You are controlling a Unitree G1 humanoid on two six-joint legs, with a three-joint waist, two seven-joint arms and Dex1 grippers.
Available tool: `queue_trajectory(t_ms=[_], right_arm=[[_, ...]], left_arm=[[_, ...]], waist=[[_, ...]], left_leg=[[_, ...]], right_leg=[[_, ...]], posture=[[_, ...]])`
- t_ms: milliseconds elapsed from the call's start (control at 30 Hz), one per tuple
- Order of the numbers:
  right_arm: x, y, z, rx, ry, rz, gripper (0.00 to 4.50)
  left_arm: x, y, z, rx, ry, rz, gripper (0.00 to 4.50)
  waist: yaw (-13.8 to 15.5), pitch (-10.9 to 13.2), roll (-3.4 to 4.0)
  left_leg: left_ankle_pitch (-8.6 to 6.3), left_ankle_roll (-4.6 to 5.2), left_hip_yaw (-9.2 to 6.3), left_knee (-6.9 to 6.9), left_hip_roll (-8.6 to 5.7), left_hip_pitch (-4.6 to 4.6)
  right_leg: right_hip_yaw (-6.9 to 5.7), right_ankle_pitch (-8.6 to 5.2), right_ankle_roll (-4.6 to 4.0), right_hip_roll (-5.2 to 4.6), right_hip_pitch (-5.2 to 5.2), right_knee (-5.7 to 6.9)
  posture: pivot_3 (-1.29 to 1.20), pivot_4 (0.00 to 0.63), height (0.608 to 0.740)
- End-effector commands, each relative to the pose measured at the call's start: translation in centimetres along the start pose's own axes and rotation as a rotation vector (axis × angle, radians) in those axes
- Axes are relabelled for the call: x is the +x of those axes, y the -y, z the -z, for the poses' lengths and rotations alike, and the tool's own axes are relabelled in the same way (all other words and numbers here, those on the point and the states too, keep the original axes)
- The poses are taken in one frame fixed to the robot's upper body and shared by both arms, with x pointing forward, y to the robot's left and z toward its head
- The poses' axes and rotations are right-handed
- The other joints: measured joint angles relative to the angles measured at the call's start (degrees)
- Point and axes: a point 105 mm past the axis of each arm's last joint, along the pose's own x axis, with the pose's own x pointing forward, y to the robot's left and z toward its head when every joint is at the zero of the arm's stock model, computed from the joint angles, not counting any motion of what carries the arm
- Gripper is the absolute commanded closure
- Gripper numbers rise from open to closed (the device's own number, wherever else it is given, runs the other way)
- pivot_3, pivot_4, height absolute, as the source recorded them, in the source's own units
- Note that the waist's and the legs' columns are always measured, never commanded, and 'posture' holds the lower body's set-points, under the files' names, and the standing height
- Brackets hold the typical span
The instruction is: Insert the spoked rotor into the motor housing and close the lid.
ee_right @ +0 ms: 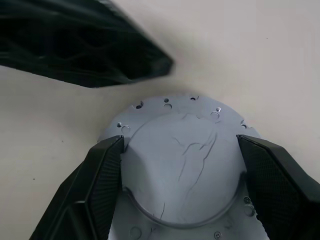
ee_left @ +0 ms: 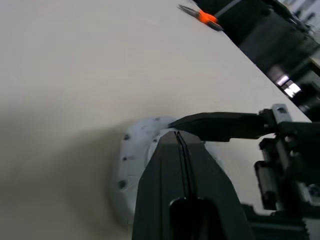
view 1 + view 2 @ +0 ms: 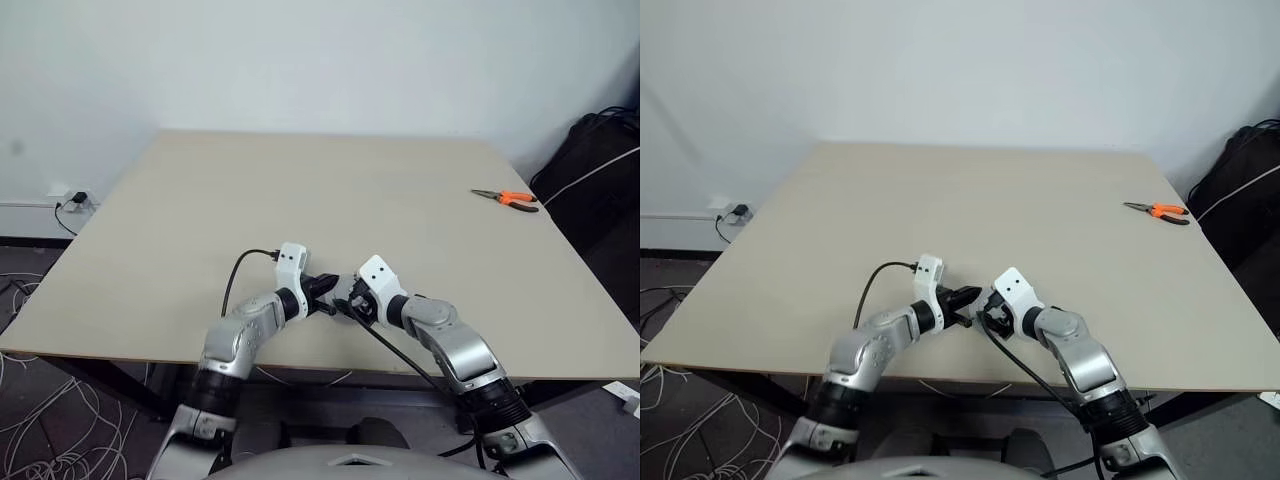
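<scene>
- Looking down from the head views, a broad, matte beige table [image 3: 330,200] with a smooth top carries orange-handled pliers [image 3: 508,198] near its far right edge.
- Near the front edge the two arms meet: the left gripper [image 3: 328,290], black-fingered on a white and silver wrist, points at the right gripper [image 3: 350,300] and nearly touches it. The part between them is too small to make out here.
- In the left wrist view, the left gripper's [image 2: 176,136] two black fingers lie pressed together into one wedge, holding nothing. Their tip hovers over a pale grey round part, the lid [image 2: 131,150], whose flat rim is dotted with small holes. One tapered black finger of the right gripper crosses just beyond that tip.
- In the right wrist view, the lid [image 1: 182,170] shows as a smooth grey disc: a raised round centre with faint scratch-like lines and a thin flange ringed with small screw holes. The right gripper's [image 1: 180,172] textured black fingers stand wide apart, one against each side of the raised centre, clamping it. The left gripper's dark tip [image 1: 150,62] sits just beyond the flange.
</scene>
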Motion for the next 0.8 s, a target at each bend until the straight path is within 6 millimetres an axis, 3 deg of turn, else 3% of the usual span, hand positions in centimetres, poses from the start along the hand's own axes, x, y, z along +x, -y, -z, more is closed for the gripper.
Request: queue_trajectory(t_ms=[33,333,800], right_arm=[[0.0,-0.2,0.3,0.006,-0.016,0.001,1.23],[-0.3,-0.2,0.4,0.017,-0.011,0.015,1.23],[-0.5,-0.3,0.6,0.026,-0.013,0.029,1.23]], left_arm=[[0.3,-0.6,-1.4,0.009,-0.018,0.025,4.5],[0.7,-2.5,-1.1,0.049,-0.166,-0.009,4.5],[0.9,-1.2,2.4,0.092,-0.321,0.026,4.5]], waist=[[-0.05,0.0,0.0],[-0.01,0.04,-0.07],[0.0,-0.01,-0.05]], left_leg=[[0.0,0.0,-0.02,0.0,0.0,0.01],[-0.14,-0.27,-0.04,-0.03,-0.03,-0.01],[-0.17,-0.32,-0.06,-0.13,-0.08,-0.11]], right_leg=[[0.02,0.0,0.0,0.02,0.0,0.0],[0.08,0.0,-0.03,-0.34,-0.01,-0.07],[0.25,0.01,-0.05,-0.7,-0.14,-0.06]], posture=[[0.0,0.0,0.74],[0.0,0.0,0.74],[0.0,0.0,0.74]])
